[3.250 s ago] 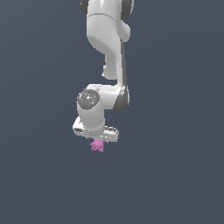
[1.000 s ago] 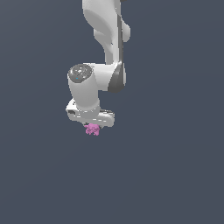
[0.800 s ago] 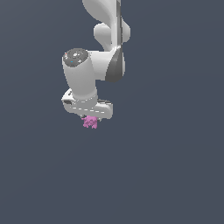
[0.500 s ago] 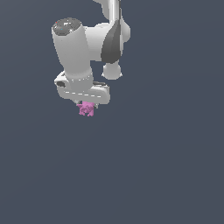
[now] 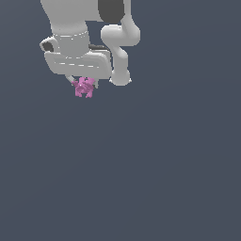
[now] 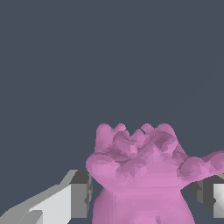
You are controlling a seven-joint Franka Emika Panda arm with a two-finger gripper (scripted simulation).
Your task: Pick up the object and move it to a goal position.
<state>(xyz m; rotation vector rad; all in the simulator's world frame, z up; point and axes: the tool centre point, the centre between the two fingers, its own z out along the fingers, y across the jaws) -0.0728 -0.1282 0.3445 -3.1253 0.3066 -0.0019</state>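
The object (image 5: 84, 87) is a small pink-magenta lumpy figure with knobby bumps. It hangs under the white gripper (image 5: 84, 84), high in the exterior view's upper left. The gripper is shut on it and holds it well off the grey floor. In the wrist view the object (image 6: 142, 175) fills the space between the two fingers (image 6: 78, 194), which press it from both sides. Only the fingertips show in the exterior view, mostly hidden by the hand.
The white arm (image 5: 117, 42) runs off the exterior view's upper edge. A flat dark grey floor (image 5: 155, 174) lies all around, with no other objects in view.
The gripper has risen and shifted toward the exterior view's left with the object held in it, and it now looks larger, closer to the camera.
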